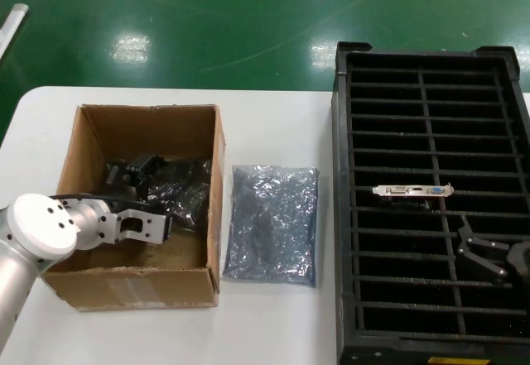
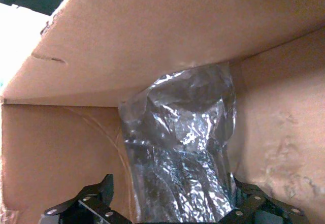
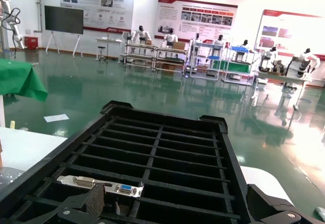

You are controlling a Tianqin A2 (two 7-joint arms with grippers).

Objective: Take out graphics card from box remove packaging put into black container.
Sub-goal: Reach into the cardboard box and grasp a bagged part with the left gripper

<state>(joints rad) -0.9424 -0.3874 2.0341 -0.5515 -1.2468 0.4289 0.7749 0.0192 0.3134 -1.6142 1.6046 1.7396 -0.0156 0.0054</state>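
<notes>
Left end effector (image 1: 157,220) down inside brown corrugated cardboard box (image 1: 87,286), fingers spread around crinkly silver antistatic bag (image 2: 185,153), not clenched yet. Right end effector (image 1: 484,257) released over black slotted crate (image 1: 348,216), bare silver-bracketed card (image 1: 413,190) slotted there.

L arm: reaching in from near-left, wrist bent, left claw (image 1: 178,208) low, fingers spread wide | R arm: at right edge, mostly out of frame, right claw (image 1: 474,255) hovering, fingers parted
</notes>
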